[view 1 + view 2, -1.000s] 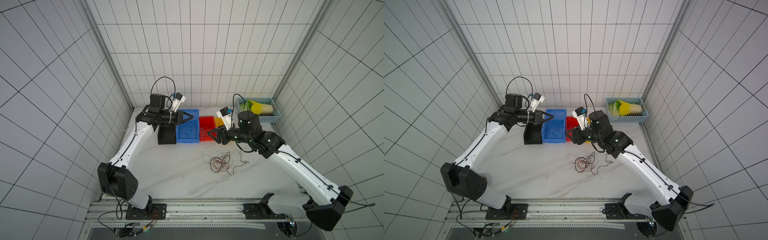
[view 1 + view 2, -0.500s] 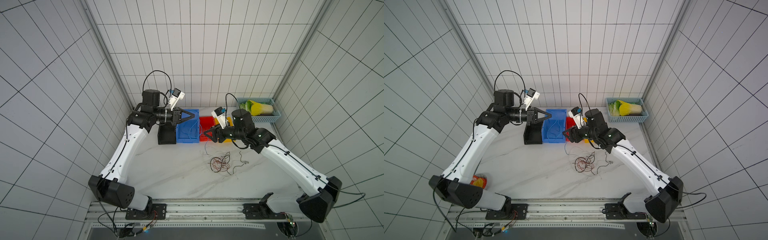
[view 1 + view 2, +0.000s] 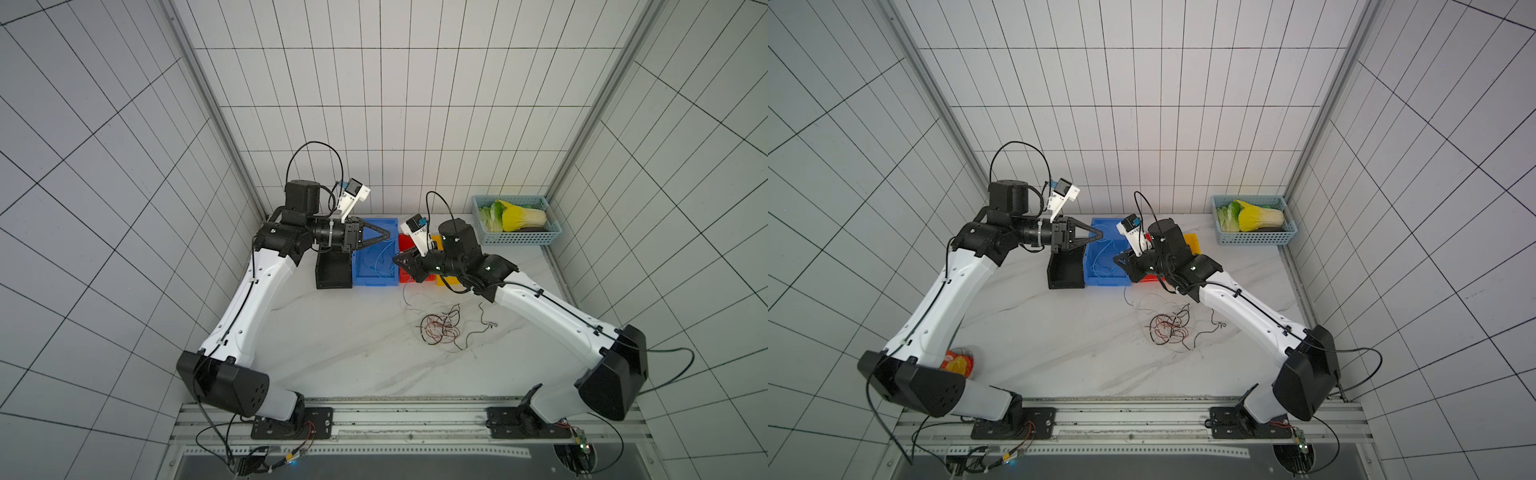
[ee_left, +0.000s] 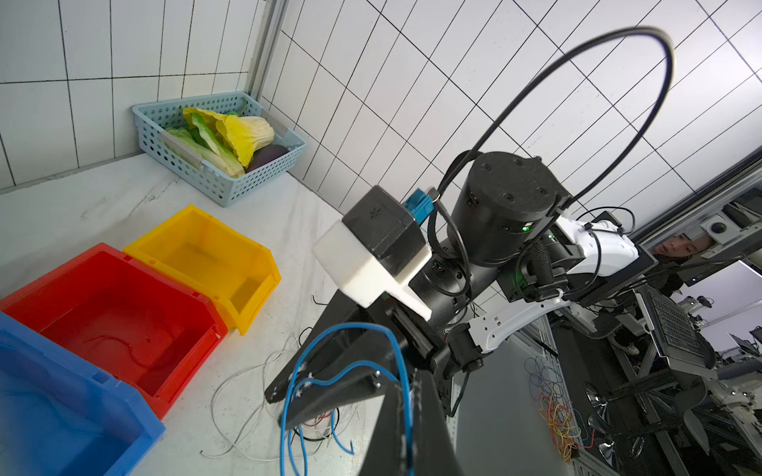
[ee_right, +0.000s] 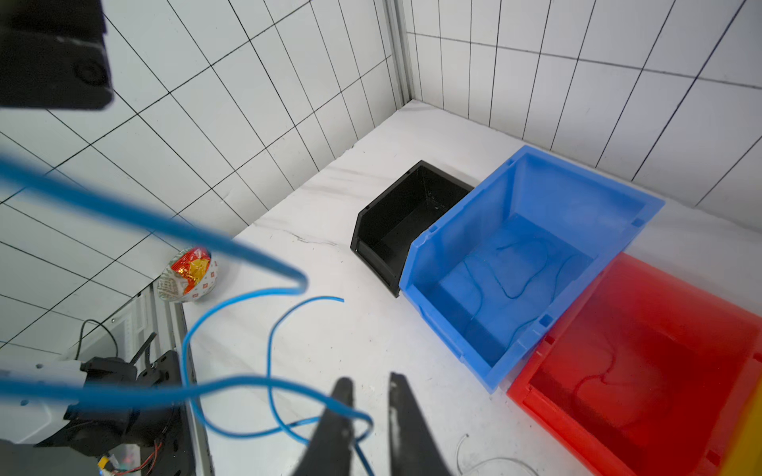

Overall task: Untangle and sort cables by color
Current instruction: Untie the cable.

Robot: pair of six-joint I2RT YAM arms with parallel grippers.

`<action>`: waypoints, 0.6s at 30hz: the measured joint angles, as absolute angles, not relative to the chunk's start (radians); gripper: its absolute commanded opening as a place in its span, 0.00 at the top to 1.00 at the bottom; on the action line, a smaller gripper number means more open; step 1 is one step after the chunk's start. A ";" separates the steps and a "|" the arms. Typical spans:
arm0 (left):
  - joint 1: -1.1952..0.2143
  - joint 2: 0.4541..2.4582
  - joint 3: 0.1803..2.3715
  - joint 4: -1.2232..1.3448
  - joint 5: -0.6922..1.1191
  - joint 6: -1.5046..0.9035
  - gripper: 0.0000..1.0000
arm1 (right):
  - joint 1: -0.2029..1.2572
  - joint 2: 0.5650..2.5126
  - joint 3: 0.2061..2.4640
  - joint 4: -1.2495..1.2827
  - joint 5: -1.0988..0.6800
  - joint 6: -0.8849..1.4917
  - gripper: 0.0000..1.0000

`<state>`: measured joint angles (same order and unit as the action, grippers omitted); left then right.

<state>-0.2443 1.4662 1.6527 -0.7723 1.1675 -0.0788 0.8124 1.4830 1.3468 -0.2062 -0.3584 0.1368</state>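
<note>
Sliding nearer the blue bin since a moment ago, our right end effector has squeezed from wide to narrow. Biggest is the white worktop. At its back we see four bins side by side: black bin, blue, red bin, yellow bin. Our left end effector hangs up over the blue bin, pinched tight on a blue cable. That cable runs across to our right fingers, which are closing on it. A tangle of red, black and white cables lies loose on the worktop near our right arm.
</note>
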 measured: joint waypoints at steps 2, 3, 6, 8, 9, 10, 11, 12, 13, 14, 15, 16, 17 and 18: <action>-0.236 1.463 1.651 -0.776 1.169 -0.078 0.75 | 0.812 1.479 1.347 -0.184 -0.350 0.135 1.00; -0.227 1.459 1.649 -0.777 1.170 -0.075 0.60 | 0.812 1.474 1.347 -0.177 -0.348 0.133 1.00; -0.204 1.443 1.629 -0.782 1.179 -0.070 0.42 | 0.812 1.444 1.345 -0.176 -0.349 0.123 1.00; -0.193 1.433 1.607 -0.783 1.189 -0.060 0.24 | 0.812 1.414 1.344 -0.176 -0.349 0.119 1.00; -0.192 1.429 1.596 -0.783 1.192 -0.060 0.17 | 0.812 1.396 1.344 -0.176 -0.349 0.118 1.00; -0.192 1.427 1.581 -0.785 1.199 -0.051 0.03 | 0.812 1.377 1.344 -0.176 -0.349 0.115 1.00; -0.192 1.425 1.567 -0.784 1.203 -0.038 0.01 | 0.813 1.358 1.344 -0.176 -0.348 0.113 1.00; -0.192 1.425 1.552 -0.785 1.207 -0.031 0.01 | 0.813 1.341 1.344 -0.176 -0.346 0.111 1.00; -0.192 1.424 1.538 -0.785 1.212 -0.018 0.01 | 0.813 1.328 1.344 -0.176 -0.343 0.108 1.00; -0.192 1.424 1.520 -0.786 1.216 -0.006 0.01 | 0.813 1.316 1.344 -0.176 -0.339 0.105 1.00; -0.192 1.424 1.503 -0.786 1.218 0.009 0.01 | 0.813 1.305 1.344 -0.176 -0.334 0.103 1.00; -0.193 1.424 1.487 -0.786 1.219 0.022 0.01 | 0.813 1.299 1.344 -0.177 -0.332 0.101 1.00; -0.194 1.424 1.471 -0.789 1.221 0.038 0.01 | 0.813 1.295 1.344 -0.177 -0.329 0.098 1.00; -0.195 1.424 1.456 -0.791 1.222 0.053 0.01 | 0.813 1.293 1.344 -0.178 -0.326 0.097 1.00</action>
<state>-0.1947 1.4242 1.4563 -0.7914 1.2221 0.0532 0.8131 1.2934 1.3441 -0.1783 -0.3256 0.0967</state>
